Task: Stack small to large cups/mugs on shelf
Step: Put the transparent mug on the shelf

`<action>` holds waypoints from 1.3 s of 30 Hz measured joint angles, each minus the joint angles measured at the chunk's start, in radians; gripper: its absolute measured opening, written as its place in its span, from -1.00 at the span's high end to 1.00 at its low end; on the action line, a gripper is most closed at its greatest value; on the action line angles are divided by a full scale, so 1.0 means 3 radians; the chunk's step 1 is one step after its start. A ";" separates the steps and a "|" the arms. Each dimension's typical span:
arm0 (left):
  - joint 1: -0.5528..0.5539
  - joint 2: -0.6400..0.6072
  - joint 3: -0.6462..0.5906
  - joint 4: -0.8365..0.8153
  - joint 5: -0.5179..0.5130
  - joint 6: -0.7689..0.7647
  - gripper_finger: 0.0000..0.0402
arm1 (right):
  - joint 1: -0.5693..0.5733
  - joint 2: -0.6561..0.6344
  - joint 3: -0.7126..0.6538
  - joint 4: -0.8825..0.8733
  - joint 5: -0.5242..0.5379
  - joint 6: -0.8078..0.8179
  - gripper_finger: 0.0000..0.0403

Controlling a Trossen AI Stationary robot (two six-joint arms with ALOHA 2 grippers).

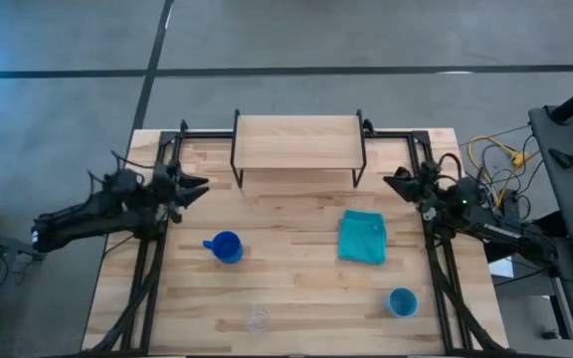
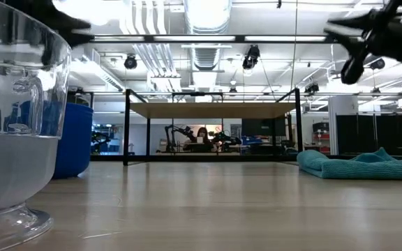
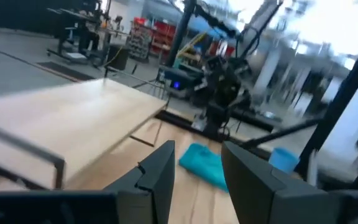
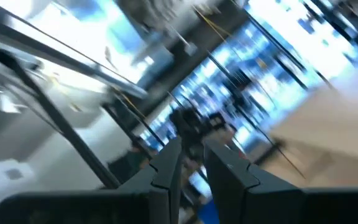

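Observation:
The shelf point(image 1: 296, 142) stands on black legs at the table's far middle. The deep blue mug point(image 1: 226, 247) stands left of centre, and in the low view the mug point(image 2: 75, 139) shows behind the clear cup point(image 2: 12, 118). That clear cup point(image 1: 257, 318) stands near the near edge. The light blue cup point(image 1: 402, 301) stands near the right near corner. My left gripper point(image 1: 199, 185) hovers open left of the shelf. My right gripper point(image 1: 391, 179) hovers open right of the shelf, raised above the table point(image 2: 354, 42). Neither touches anything.
A folded teal cloth point(image 1: 362, 237) lies right of centre, between the shelf and the light blue cup. Black frame rails point(image 1: 147, 268) run along both table sides. Cables and equipment point(image 1: 495, 159) sit beyond the right edge. Bare wood lies at the table's middle point(image 1: 286, 268).

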 joint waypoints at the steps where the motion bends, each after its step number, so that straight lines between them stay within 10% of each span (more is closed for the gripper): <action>1: 0.0000 0.0086 0.0179 -0.0170 0.0003 0.0109 0.41 | 0.0000 0.0016 0.0000 0.0151 0.0003 0.0000 0.67; 9: 0.0003 0.0870 0.1533 -0.1292 0.0011 0.0649 0.41 | 0.0000 0.0243 0.0578 -0.0329 0.0002 -0.0228 0.67; 19: 0.0003 0.1531 0.2605 -0.1329 -0.0145 0.1340 0.41 | 0.0003 0.1058 0.2158 -0.1675 -0.0343 -0.1003 0.67; 27: 0.0003 0.1714 0.2843 -0.1096 -0.0165 0.1312 0.41 | 0.0003 0.1512 0.3193 -0.2337 -0.0361 -0.1923 0.67; 39: -0.0003 0.2058 0.2803 -0.1100 0.0153 0.0756 0.41 | 0.0094 0.2102 0.3736 -0.3577 -0.0767 -0.1729 0.67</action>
